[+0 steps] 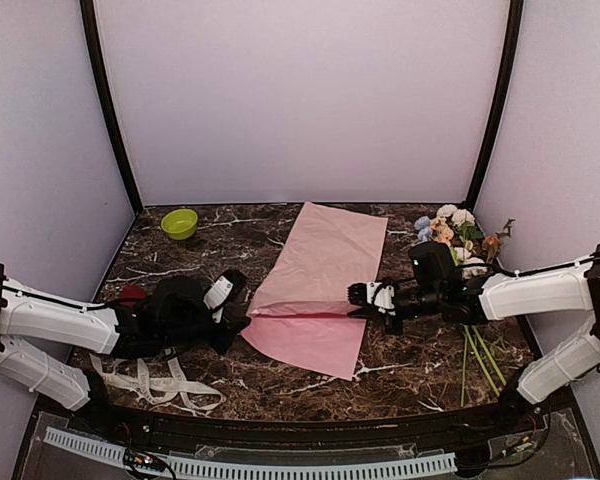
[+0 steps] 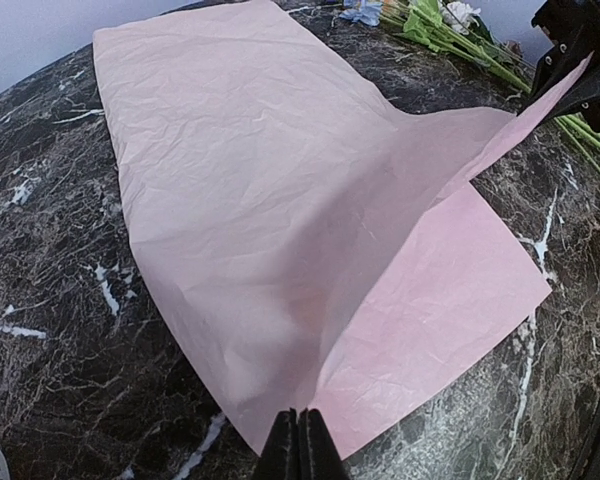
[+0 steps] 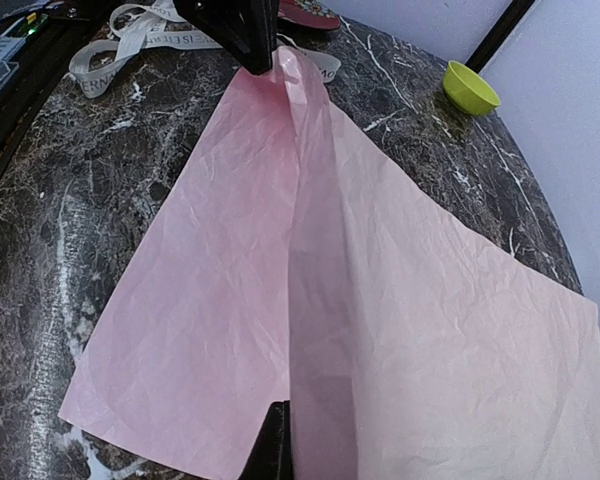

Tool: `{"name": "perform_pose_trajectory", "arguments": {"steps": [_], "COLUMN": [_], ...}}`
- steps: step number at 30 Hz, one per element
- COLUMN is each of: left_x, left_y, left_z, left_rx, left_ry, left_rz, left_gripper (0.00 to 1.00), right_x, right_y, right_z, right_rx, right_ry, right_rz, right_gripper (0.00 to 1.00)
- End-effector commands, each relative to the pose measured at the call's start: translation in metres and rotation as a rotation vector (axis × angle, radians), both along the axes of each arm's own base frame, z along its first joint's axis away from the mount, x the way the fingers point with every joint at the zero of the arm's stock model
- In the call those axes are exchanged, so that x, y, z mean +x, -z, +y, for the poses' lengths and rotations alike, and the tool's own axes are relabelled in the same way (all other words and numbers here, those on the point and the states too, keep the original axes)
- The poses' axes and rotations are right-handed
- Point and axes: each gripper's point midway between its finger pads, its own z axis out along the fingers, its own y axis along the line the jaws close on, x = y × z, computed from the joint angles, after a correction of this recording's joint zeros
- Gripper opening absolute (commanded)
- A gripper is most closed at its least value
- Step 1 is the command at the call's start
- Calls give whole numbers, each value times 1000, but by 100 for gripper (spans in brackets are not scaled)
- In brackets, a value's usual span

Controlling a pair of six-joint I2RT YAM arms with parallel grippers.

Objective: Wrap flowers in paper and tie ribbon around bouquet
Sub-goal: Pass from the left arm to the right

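1. Top external: left jaws are pinching the paper (image 1: pixel 325 250) at its near-left edge, and right jaws are pinching its right edge. The strip between them is tenting above the desk (image 1: pixel 420 360).
2. Flowers (image 1: pixel 450 228) are lying far-right, just behind the right arm (image 1: pixel 540 290), stems pointing toward the near edge. That arm is sitting nearer.

Thin pale pink paper sheet (image 1: pixel 325 262), centre frame, is plain, its lower flap a deeper pink, on a dark brown stone-look tabletop (image 1: pixel 420 370) with white veining. Small lime-green round bowl (image 1: pixel 179 223) upper left; floppy cream ribbon (image 1: pixel 142 382) lower left carries dark printed letters. Bunch of artificial flowers (image 1: pixel 448 230) at right: green stems, blue, white, peach blooms.
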Motion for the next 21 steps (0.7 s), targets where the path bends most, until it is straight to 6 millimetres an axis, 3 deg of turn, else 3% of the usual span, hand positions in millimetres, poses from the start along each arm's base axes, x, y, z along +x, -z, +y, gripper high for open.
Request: {"name": "perform_pose_trajectory", "arguments": {"steps": [1,3,6,9,12,18,21], "left_x": [-7,-15,-23,-38,-48,-45,-71], "left_y": [-7,-11,-24,-46,-70,-100,-126], "left_z": [-3,-12,-25,-42,-61,-82,-89], "left_rx": [-10,-6,53,116,115,113,9], "left_ry": [61,149,252,376,461,472,595], "left_rz": [-17,-29,-100,-220,-281,-322,-333], "left_gripper": [0,1,50,66,71,72,71], "right_x": [1,0,-8,-17,-24,-35,-34], "right_y": [-31,-40,-44,-52,-66,-85,-91], "right_z": [8,6,4,6,9,14,12], "right_rx": [57,48,-27,-94,-135,-218,-244], "right_ry": [-18,-25,-56,-102,-136,-198,-197], "right_rz": [-89,-118,-153,-211,-277,-384,-401], "right_gripper": [0,0,0,0,0,0,0]}}
